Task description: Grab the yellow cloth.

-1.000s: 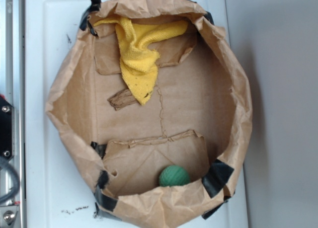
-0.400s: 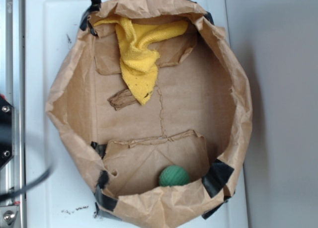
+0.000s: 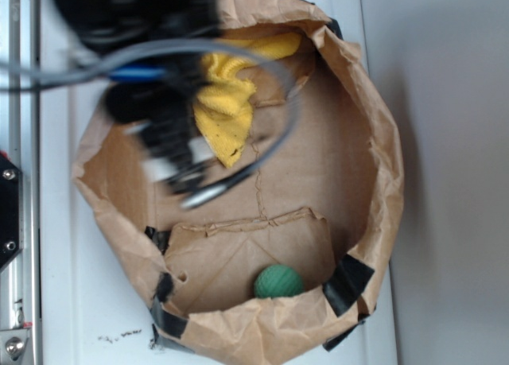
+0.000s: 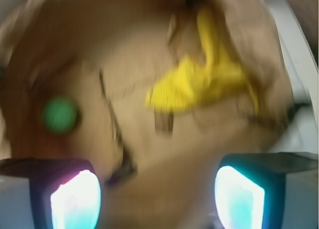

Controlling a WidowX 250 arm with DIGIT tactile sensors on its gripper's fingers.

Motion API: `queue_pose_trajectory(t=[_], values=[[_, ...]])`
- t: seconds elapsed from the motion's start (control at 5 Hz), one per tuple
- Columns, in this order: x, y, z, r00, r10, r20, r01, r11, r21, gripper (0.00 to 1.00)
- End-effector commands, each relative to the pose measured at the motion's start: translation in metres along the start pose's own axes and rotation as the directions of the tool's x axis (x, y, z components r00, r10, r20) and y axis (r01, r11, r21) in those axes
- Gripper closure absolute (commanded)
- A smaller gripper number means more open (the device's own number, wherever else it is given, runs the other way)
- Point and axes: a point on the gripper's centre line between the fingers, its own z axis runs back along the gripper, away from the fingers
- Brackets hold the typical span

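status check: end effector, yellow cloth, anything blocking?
End effector open, empty, above the bag, image blurred. Yellow cloth draped at the paper bag's far wall, untouched. Green ball well clear; nothing blocking.

The arm [image 3: 135,31] shows blurred over the bag's [image 3: 374,174] far-left rim. Its tool [image 4: 157,194] hangs above the bag floor, fingers [image 4: 75,199] spread wide, holding nothing.

White tabletop [image 3: 56,262] with rounded moulded edges and small dark scuffs near the bottom, plain grey surface [image 3: 453,174] to its right, possibly floor, metal rail [image 3: 20,301] down the left edge, soft even light
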Motion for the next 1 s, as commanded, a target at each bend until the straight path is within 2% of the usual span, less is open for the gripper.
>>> queue_pose_trajectory(t=[0.0, 0.2, 0.4, 0.6, 0.8], values=[[0.046, -0.007, 0.003, 0.991, 0.038, 0.129, -0.04, 0.999, 0.011, 0.0], [0.046, -0.007, 0.003, 0.991, 0.038, 0.129, -0.04, 0.999, 0.011, 0.0], [0.057, -0.006, -0.023, 0.958, 0.215, 0.188, -0.206, 0.976, -0.063, 0.0], [0.061, -0.002, -0.053, 0.92, 0.33, 0.21, -0.321, 0.944, -0.08, 0.0], [0.057, 0.008, -0.07, 0.918, 0.346, 0.195, -0.342, 0.938, -0.058, 0.0]])
